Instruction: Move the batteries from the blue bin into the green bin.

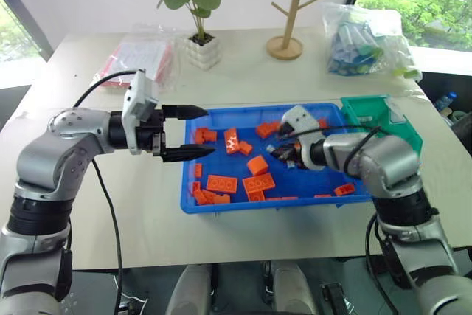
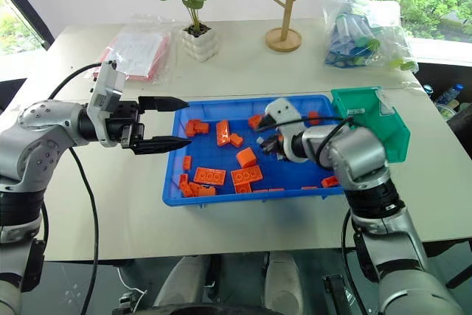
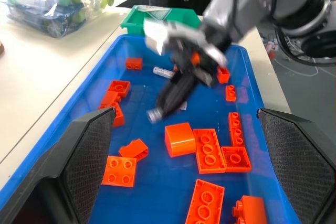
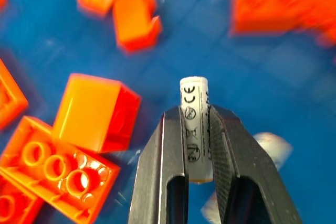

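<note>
Both arms wear silver-grey metal shells with rounded joint housings, split by black bands at the elbows and forearms. The left gripper (image 1: 186, 132) carries a white boxy wrist block and two long, tapering black fingers (image 3: 86, 163), their inner pads cross-hatched. A black cable loops off each arm, and the right gripper (image 4: 196, 145) shows two matte black fingers.

A pale beige table (image 1: 147, 204) fills most of the frame, with the blue bin (image 1: 193, 203) sitting at centre right and the green bin (image 1: 398, 127) touching its upper right corner. Along the top stand a small potted plant (image 1: 198, 12) in a white pot and a wooden branching stand (image 1: 289, 12). A clear bag of red-and-white items (image 1: 140, 60) lies at upper left, and a bag of blue and green things (image 1: 365, 42) at upper right.
</note>
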`<state>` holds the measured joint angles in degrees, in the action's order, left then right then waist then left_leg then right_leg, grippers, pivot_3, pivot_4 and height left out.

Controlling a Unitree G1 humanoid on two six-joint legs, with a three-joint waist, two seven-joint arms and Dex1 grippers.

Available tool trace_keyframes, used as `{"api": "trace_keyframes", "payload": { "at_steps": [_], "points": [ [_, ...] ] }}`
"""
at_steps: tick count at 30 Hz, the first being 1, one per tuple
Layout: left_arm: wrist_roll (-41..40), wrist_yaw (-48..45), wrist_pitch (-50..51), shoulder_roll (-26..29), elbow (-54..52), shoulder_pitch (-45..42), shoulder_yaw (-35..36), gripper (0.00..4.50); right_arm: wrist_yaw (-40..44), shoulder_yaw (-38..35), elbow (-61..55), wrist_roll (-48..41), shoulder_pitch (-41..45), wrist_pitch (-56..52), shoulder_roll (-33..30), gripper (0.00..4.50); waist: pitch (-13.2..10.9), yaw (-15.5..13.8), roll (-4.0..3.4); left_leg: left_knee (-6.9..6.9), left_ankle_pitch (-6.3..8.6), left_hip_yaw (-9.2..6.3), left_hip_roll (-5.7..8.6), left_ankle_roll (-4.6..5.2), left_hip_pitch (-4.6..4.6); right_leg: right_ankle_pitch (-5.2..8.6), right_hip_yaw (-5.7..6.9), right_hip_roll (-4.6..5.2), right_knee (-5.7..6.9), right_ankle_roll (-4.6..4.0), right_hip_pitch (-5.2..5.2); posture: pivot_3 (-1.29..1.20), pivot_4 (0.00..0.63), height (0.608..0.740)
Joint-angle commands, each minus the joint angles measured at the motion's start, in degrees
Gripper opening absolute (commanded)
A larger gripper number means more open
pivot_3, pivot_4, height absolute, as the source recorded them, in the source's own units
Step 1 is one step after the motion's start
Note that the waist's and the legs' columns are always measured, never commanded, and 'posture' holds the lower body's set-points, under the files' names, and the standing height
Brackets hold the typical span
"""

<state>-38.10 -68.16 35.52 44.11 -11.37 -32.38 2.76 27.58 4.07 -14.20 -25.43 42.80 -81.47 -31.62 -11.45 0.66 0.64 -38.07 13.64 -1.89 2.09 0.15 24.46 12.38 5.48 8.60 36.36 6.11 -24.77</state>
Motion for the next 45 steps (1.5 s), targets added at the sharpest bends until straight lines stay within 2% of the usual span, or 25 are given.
{"api": "trace_keyframes", "payload": {
  "at_steps": [1, 7, 10, 13, 18, 21, 24, 29, 36, 40, 45],
  "points": [
    [0.0, -0.72, -1.09, -0.12, -0.36, -1.3, -0.02, 4.5, 1.27, -7.83, 1.07, -0.4, 4.85, -0.35, -6.07, 0.07, 0.0, -0.22, 0.0, 0.0, 0.0, 0.0, 0.0, 0.0, 0.0, 0.0, 0.0, 0.0, -0.01, 0.0, 0.0, 0.0, 0.15, 0.692],
    [-0.05, -1.79, -1.09, 0.0, -0.21, -1.25, -0.28, 4.5, 4.67, -12.51, 11.34, 2.95, 2.18, 6.9, -21.48, 0.07, -0.01, -1.33, 0.03, 0.01, 0.05, 0.17, 0.04, 0.07, 0.04, 0.02, 0.02, 0.02, -0.19, 0.03, 0.08, 0.0, 0.15, 0.692],
    [0.04, -2.39, -1.06, 0.22, -0.06, -1.28, -0.41, 4.5, 5.38, -13.47, 15.28, 4.27, -1.45, 10.22, -24.66, 0.07, -0.01, -1.23, 0.03, 0.01, 0.05, 0.22, 0.03, 0.07, 0.03, 0.02, 0.02, 0.03, -0.2, 0.03, 0.1, 0.0, 0.15, 0.692],
    [0.25, -2.78, -1.25, 0.33, 0.34, -1.48, -0.49, 4.5, 5.64, -14.49, 17.63, 4.94, -5.07, 12.76, -25.27, 0.07, -0.01, -0.82, 0.03, 0.01, 0.05, 0.24, -0.01, 0.07, 0.01, 0.01, 0.02, 0.02, -0.17, 0.02, 0.09, 0.0, 0.15, 0.692],
    [0.6, -2.96, -1.44, 0.14, 0.74, -1.91, -0.68, 4.5, 4.65, -14.28, 19.3, 6.71, -7.62, 17.21, -24.7, 2.46, -0.02, -0.5, 0.02, 0.0, 0.05, 0.22, -0.03, 0.08, 0.01, 0.01, 0.01, 0.02, -0.14, 0.02, 0.09, 0.0, 0.15, 0.692],
    [0.63, -3.03, -1.48, 0.25, 0.99, -2.17, -0.62, 4.5, 5.06, -14.41, 19.13, 6.32, -5.54, 17.92, -24.32, 4.0, -0.02, -0.47, 0.02, 0.0, 0.05, 0.22, -0.02, 0.08, 0.02, 0.01, 0.01, 0.03, -0.15, 0.03, 0.09, 0.0, 0.15, 0.692],
    [0.61, -3.01, -1.42, 0.51, 0.96, -2.05, -0.34, 4.5, 5.81, -14.18, 15.44, 4.66, -2.08, 16.91, -23.19, 4.0, -0.04, 0.01, -0.01, 0.0, 0.05, 0.18, -0.02, 0.08, 0.02, 0.01, 0.01, 0.03, -0.15, 0.03, 0.08, 0.0, 0.15, 0.692],
    [0.59, -2.64, -1.29, 0.43, 0.82, -1.87, -0.17, 4.5, 3.74, -15.02, 4.92, -0.62, -0.12, 5.86, -16.63, 4.0, -0.03, 0.05, 0.01, 0.02, 0.05, 0.06, -0.08, 0.08, 0.01, 0.01, 0.01, -0.02, -0.14, 0.02, 0.07, 0.0, 0.15, 0.692],
    [0.62, -2.34, -1.15, 0.22, 0.75, -2.17, -0.26, 4.5, -3.54, -16.81, -6.03, -2.74, -5.32, -8.43, -0.41, 4.0, -0.02, -0.64, 0.02, -0.02, 0.05, 0.0, 0.0, 0.08, 0.04, 0.0, 0.0, 0.04, -0.15, 0.04, 0.08, 0.0, 0.15, 0.692],
    [0.59, -2.18, -1.07, 0.18, 0.86, -2.58, -0.17, 4.5, -6.43, -15.59, -8.33, -2.0, -8.93, -9.3, 4.78, 4.0, -0.02, -1.19, 0.02, -0.03, 0.05, 0.01, 0.01, 0.08, 0.03, -0.02, -0.02, 0.02, -0.14, 0.06, 0.09, 0.0, 0.15, 0.692],
    [0.23, -1.73, -0.65, 0.28, 0.64, -2.89, 0.11, 4.5, -7.97, -14.98, -6.69, -1.13, -10.23, -6.8, 6.46, 4.0, -0.02, -1.2, 0.02, -0.04, 0.05, 0.03, 0.02, 0.08, 0.01, -0.02, -0.02, 0.02, -0.12, 0.06, 0.08, 0.0, 0.15, 0.692]
  ]
}}
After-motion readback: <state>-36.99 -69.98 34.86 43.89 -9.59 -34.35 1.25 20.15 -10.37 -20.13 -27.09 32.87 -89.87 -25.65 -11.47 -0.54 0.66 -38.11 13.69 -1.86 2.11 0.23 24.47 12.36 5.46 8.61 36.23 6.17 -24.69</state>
